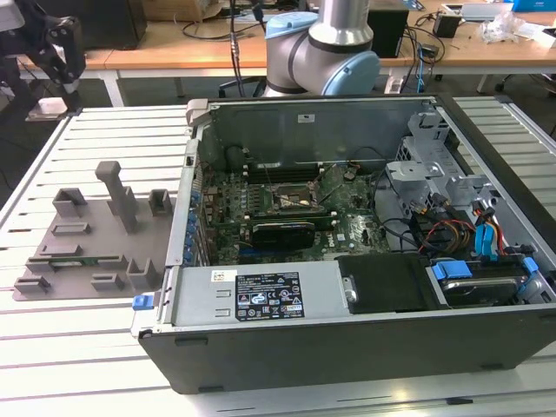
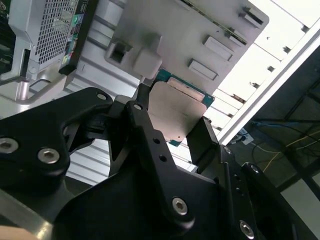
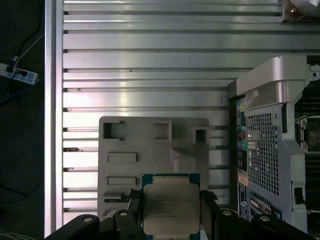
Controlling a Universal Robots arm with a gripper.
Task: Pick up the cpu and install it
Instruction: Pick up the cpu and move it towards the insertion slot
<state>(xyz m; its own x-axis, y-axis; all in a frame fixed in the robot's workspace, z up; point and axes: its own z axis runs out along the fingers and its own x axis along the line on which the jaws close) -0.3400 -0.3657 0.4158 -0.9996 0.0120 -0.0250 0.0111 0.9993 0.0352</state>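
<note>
Robotics lab: slatted aluminium workbench (image 1: 87, 347), opened computer case (image 1: 347, 352), wooden desks (image 1: 148, 54) strewn with cables (image 1: 213, 30) behind.

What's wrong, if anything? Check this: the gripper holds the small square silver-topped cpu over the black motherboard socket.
Wrong place. The gripper holds the small square silver-topped cpu over the grey plastic fixture plate, as the first wrist view shows.

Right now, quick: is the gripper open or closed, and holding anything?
The gripper is closed, holding the cpu by its edges.
</note>
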